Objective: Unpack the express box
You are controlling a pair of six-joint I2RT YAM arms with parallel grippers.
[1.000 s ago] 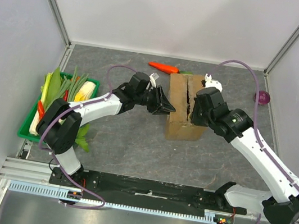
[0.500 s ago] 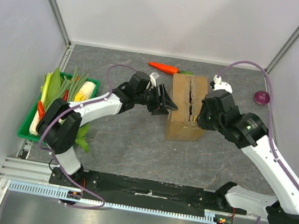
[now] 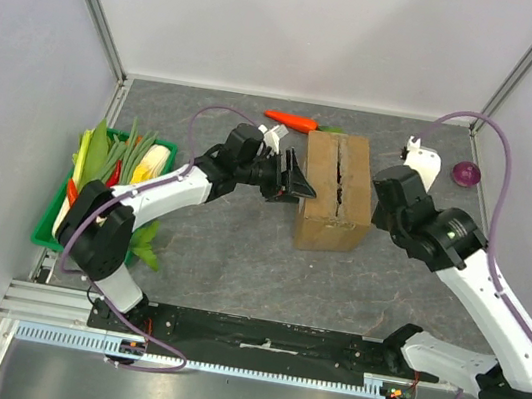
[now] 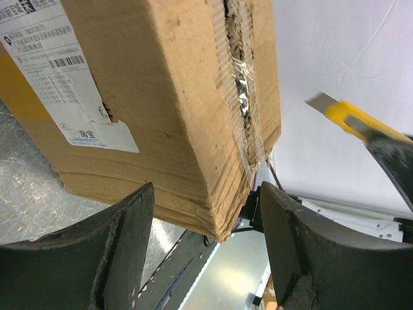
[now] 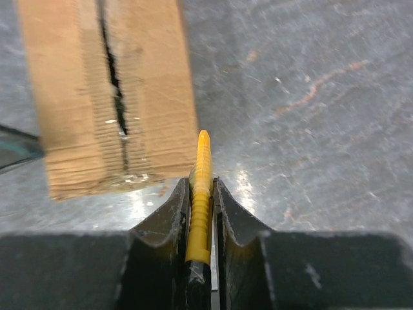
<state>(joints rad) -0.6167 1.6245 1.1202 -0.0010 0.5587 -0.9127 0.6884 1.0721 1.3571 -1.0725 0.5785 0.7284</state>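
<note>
The fingers of our left gripper (image 4: 206,194) are spread wide, with the express box (image 4: 161,97) just ahead between them. Its white label (image 4: 61,84) has a barcode and tiny writing we cannot read. Our right gripper (image 5: 201,184) squeezes a yellow knife (image 5: 203,155).

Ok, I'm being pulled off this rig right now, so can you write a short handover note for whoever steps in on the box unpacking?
Left gripper: open, jaws spread at the left side of the express box, not closed on it.
Right gripper: shut on the yellow utility knife, just right of the box.
Box: upright mid-table, flaps down; a carrot lies behind it, the green tray is at far left.
Done: the tape seam along the top is slit.
Left: fold the flaps open and lift out the contents, which cannot be seen.
</note>
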